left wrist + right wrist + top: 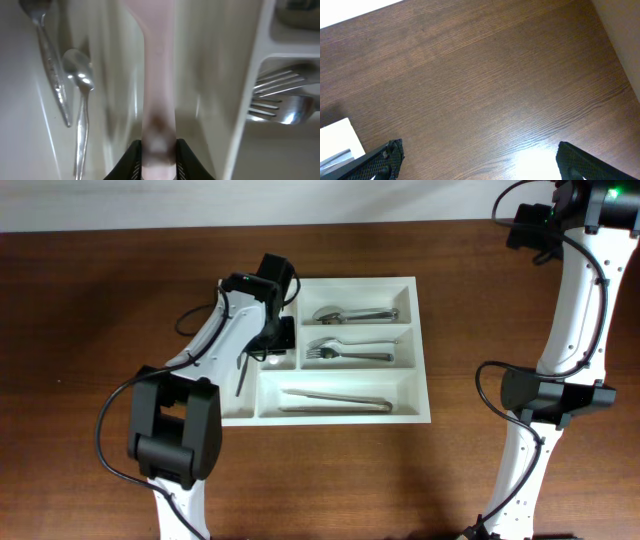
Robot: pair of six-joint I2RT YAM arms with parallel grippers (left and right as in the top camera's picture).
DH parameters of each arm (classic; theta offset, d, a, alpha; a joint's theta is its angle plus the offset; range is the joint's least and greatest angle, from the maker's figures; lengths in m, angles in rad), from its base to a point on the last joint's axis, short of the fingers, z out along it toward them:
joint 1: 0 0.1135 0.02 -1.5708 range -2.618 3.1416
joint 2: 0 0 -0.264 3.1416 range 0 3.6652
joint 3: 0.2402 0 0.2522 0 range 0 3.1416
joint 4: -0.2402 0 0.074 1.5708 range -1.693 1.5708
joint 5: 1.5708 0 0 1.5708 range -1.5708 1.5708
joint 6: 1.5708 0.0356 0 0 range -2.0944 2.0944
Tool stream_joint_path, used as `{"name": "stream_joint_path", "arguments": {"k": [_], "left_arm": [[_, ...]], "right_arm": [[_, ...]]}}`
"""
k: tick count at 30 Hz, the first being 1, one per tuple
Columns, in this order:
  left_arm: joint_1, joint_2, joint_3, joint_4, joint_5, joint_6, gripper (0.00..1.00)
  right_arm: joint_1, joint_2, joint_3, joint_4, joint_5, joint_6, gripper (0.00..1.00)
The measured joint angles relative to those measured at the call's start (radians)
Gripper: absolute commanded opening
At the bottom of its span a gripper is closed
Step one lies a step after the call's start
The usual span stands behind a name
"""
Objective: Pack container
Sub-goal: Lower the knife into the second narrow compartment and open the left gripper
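The container (421,350), a white cutlery tray, lies mid-table. My left gripper (272,328) hangs over its left narrow compartments. In the left wrist view that gripper (159,156) is shut on the handle of a pale pinkish utensil (159,75), which points away down a narrow compartment. A white divider wall (250,75) runs along its right side. My right gripper (477,157) stands wide open above bare table, holding nothing, with a corner of the container (337,137) at its lower left.
Spoons (352,313), forks (345,352) and long flat utensils (335,400) fill the three wide compartments. Two small spoons (82,80) lie in the narrow compartment left of the held utensil. The right arm (575,300) rises at the table's right side.
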Motion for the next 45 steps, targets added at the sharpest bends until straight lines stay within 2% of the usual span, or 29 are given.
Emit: {"name": "stream_joint_path", "arguments": {"k": [24, 33, 35, 38, 45], "left_arm": [[-0.027, 0.055, 0.000, 0.022, 0.000, 0.000, 0.02], [-0.027, 0.063, 0.000, 0.022, 0.000, 0.002, 0.36], [-0.027, 0.063, 0.000, 0.022, 0.000, 0.004, 0.47], [-0.027, 0.063, 0.000, 0.024, 0.000, 0.003, 0.56], [-0.026, 0.063, 0.000, 0.030, -0.004, 0.000, 0.59]], "right_arm": [[0.000, 0.000, 0.000, 0.000, 0.000, 0.000, 0.99], [0.000, 0.000, 0.000, 0.000, 0.000, 0.000, 0.99], [0.000, 0.000, 0.000, 0.000, 0.000, 0.000, 0.99], [0.000, 0.000, 0.000, 0.000, 0.000, -0.001, 0.99], [0.000, 0.000, 0.000, 0.000, 0.000, 0.000, 0.99]]}}
